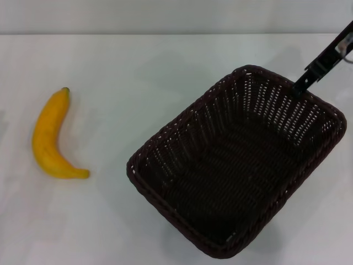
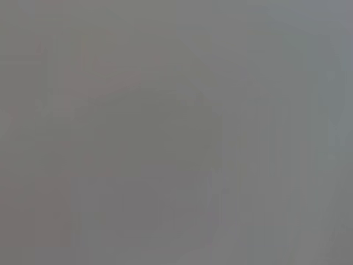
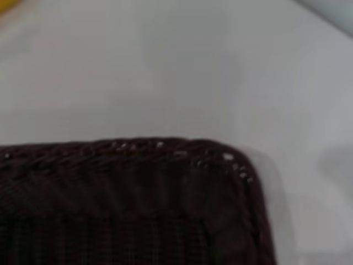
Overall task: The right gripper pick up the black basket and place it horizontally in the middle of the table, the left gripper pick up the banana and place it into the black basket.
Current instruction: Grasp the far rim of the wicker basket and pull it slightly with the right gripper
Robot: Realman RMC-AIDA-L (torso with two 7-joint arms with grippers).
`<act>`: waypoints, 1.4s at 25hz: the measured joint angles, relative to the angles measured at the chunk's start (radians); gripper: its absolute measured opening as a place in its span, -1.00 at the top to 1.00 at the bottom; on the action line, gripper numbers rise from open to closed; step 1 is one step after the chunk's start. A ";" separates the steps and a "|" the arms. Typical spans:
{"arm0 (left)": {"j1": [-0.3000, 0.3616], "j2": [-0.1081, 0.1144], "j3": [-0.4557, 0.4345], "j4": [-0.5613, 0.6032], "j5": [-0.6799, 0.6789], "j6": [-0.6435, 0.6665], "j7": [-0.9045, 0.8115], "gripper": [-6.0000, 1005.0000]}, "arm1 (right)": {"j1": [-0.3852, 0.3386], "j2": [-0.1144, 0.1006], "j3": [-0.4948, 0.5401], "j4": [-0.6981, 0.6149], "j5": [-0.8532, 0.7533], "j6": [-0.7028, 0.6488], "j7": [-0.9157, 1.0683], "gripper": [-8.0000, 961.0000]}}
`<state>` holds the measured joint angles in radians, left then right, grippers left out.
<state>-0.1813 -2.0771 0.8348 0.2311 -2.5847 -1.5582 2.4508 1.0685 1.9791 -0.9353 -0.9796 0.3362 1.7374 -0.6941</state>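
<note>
The black basket sits on the white table right of the middle, turned diagonally, and is empty. My right gripper comes in from the upper right and its tip is at the basket's far rim. The right wrist view shows that braided rim close up, with white table beyond. The banana lies on the table at the left, well apart from the basket, stem tip pointing away from me. The left gripper is out of view, and the left wrist view shows only plain grey.
The table's far edge meets a pale wall at the top of the head view. The basket's near corner reaches the bottom edge of the head view. Bare white table lies between the banana and the basket.
</note>
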 joint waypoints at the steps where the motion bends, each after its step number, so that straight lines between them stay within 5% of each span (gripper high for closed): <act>1: 0.000 0.000 0.001 0.000 0.000 0.000 0.002 -0.77 | 0.007 0.005 -0.003 0.012 -0.009 -0.002 0.000 -0.44; 8: -0.003 0.000 0.002 -0.001 0.001 0.000 0.003 -0.77 | 0.042 0.029 -0.041 0.100 -0.055 -0.073 0.030 -0.44; 25: -0.015 0.002 0.002 -0.003 0.002 0.011 0.007 -0.77 | 0.089 0.035 -0.182 0.253 -0.058 -0.168 0.071 -0.42; 35: -0.015 0.002 -0.003 -0.002 0.001 0.009 0.015 -0.77 | 0.105 0.035 -0.192 0.255 -0.059 -0.153 0.106 0.38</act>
<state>-0.1968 -2.0754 0.8315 0.2288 -2.5840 -1.5487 2.4658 1.1739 2.0144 -1.1273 -0.7249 0.2770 1.5846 -0.5880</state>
